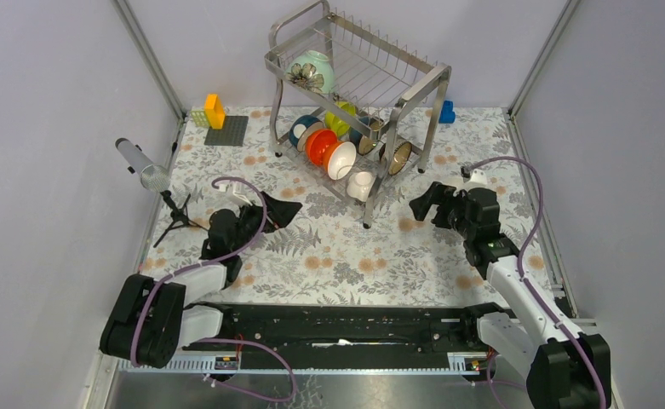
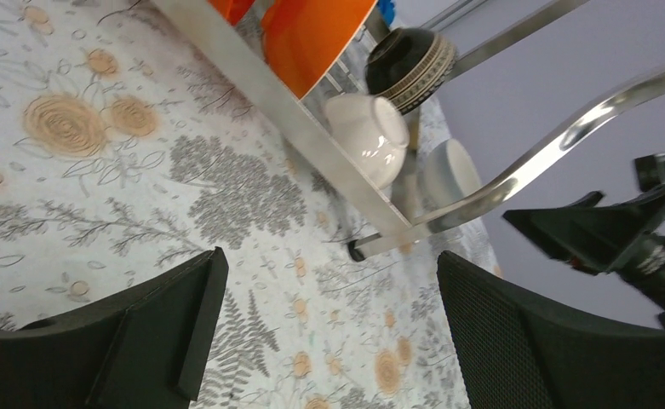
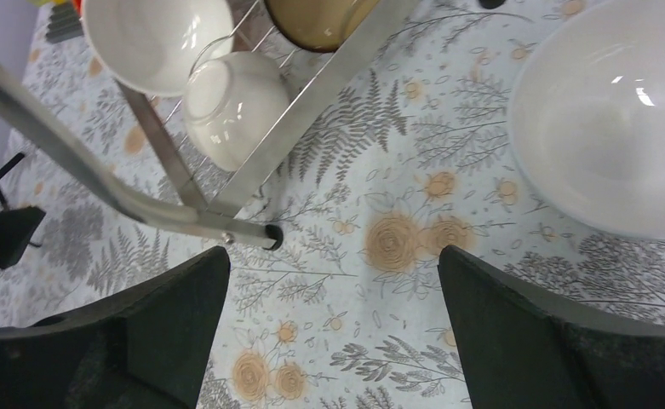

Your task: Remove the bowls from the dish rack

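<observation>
While both arms sit low over the flowered table [image 1: 337,256], neither has anything in its grasp. The left gripper [image 2: 329,260] has its jaws spread wide over bare cloth, and the right gripper [image 3: 333,256] is just as wide, with nothing between its fingers.

So where's the work? The dish rack [image 1: 371,81] stands at the far middle of the table, and most of the bowls [image 1: 341,160] are in it. The floral bowl [image 1: 312,72] is alone on the upper tier, propped on edge by the wires. Down below, the blue bowl [image 1: 299,129] and the orange-red bowl [image 1: 320,146] stand on edge in a row, each wedged in a slot, which is why none of them rolls. The brown-gold bowl [image 1: 398,158] leans at the right side of the lower shelf. At the near corner, the small white bowl [image 3: 231,106] lies tipped against the frame, closest to both grippers.

One is out! The loose white bowl [image 3: 610,119] sits mouth-up on the cloth just beyond the right gripper's finger, clear of the rack. I'd call that one unloaded, flat on its base so it stays put.

The grippers flank the rack's near leg, one on each side, fingers aimed at the lower shelf. My read is that either arm can go in from here, and the wide jaws leave room to straddle a rim. Plenty remains to do.
</observation>
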`<move>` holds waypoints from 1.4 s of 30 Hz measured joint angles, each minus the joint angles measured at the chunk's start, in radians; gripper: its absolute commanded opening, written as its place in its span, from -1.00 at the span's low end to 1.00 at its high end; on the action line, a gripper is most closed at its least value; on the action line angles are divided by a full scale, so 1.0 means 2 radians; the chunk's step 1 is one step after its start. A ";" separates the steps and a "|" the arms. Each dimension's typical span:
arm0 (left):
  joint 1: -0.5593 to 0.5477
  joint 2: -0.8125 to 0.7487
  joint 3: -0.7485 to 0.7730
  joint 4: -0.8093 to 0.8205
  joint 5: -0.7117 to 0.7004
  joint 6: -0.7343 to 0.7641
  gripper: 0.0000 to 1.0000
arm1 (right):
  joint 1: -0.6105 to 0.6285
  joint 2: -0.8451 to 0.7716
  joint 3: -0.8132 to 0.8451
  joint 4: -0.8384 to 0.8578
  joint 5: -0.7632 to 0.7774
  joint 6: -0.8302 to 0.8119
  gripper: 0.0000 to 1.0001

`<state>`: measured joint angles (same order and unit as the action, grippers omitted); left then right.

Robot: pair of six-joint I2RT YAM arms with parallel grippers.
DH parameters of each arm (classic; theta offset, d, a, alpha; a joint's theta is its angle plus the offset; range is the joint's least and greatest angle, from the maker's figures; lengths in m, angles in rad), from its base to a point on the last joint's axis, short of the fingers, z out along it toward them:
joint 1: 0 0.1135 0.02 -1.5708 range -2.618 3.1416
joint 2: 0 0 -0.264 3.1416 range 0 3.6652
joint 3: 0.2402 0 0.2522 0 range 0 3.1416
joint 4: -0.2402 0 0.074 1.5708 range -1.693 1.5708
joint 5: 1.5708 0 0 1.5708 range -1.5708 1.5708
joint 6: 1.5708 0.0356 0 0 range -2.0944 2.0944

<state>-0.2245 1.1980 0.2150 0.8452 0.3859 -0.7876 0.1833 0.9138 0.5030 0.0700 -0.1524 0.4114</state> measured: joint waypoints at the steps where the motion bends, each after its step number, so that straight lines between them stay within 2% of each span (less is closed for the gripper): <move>1: 0.000 -0.003 0.000 0.005 0.001 -0.010 0.97 | 0.000 0.000 -0.004 0.007 -0.011 0.001 0.99; 8: 0.000 -0.034 0.027 0.019 -0.012 -0.086 0.98 | 0.000 -0.007 -0.033 0.037 -0.063 0.001 0.99; 13: 0.000 -0.032 0.107 0.016 -0.023 -0.122 0.98 | 0.000 -0.031 -0.046 0.053 -0.080 0.002 0.99; 14: 0.000 -0.025 0.162 0.030 -0.036 -0.136 0.97 | 0.000 -0.045 -0.050 0.063 -0.083 0.002 0.99; 15: 0.000 -0.025 0.162 0.030 -0.036 -0.136 0.97 | 0.000 -0.046 -0.050 0.064 -0.083 0.002 0.99; 26: 0.000 0.144 0.327 0.104 -0.069 -0.229 0.82 | 0.000 -0.065 -0.061 0.087 -0.087 0.002 0.99; 34: 0.000 0.183 0.367 0.145 -0.083 -0.257 0.85 | 0.000 -0.065 -0.066 0.103 -0.092 0.003 0.99; 42: -0.001 0.192 0.393 0.162 -0.087 -0.277 0.65 | 0.000 -0.049 -0.066 0.110 -0.096 0.006 0.99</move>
<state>-0.2260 1.5822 1.0008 1.1698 0.2123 -1.3418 0.1833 0.8165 0.3710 0.2909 -0.3439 0.4240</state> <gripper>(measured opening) 0.848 0.994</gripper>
